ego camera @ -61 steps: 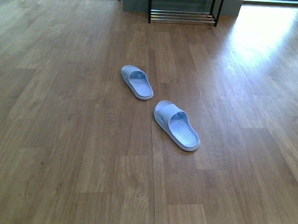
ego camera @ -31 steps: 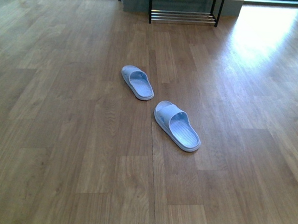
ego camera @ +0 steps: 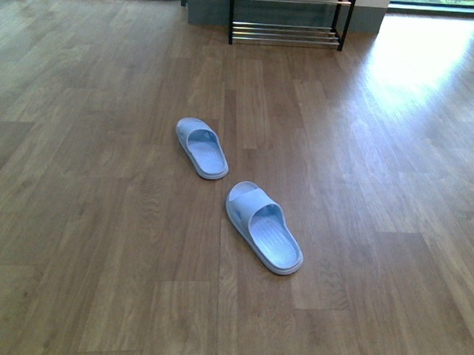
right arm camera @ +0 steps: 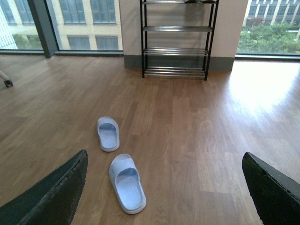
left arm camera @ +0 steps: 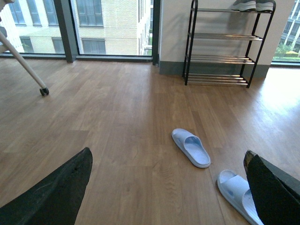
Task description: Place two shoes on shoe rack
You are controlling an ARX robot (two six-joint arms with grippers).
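Two pale-blue slides lie apart on the wooden floor. In the front view the farther slide (ego camera: 201,148) sits left of and behind the nearer slide (ego camera: 264,227). The shoe rack (ego camera: 285,25) stands against the far wall, black frame with chrome rods. A pair of grey sneakers (left arm camera: 253,5) rests on its top shelf. My left gripper (left arm camera: 168,157) is open and high above the floor, with one slide (left arm camera: 191,147) ahead and the other slide (left arm camera: 236,194) by its dark finger. My right gripper (right arm camera: 165,157) is open too, and both slides (right arm camera: 108,133) (right arm camera: 127,183) lie off to one side. Neither gripper holds anything.
A slanted pale leg on a small castor (left arm camera: 43,91) stands on the floor near the windows. Tall windows and a grey skirting (right arm camera: 131,61) run along the far wall. Bright sunlight glares on the floor (ego camera: 418,60) at the right.
In the front view the slides have slid lower and to the left, and the rack shows more of itself. The camera has come closer to them.
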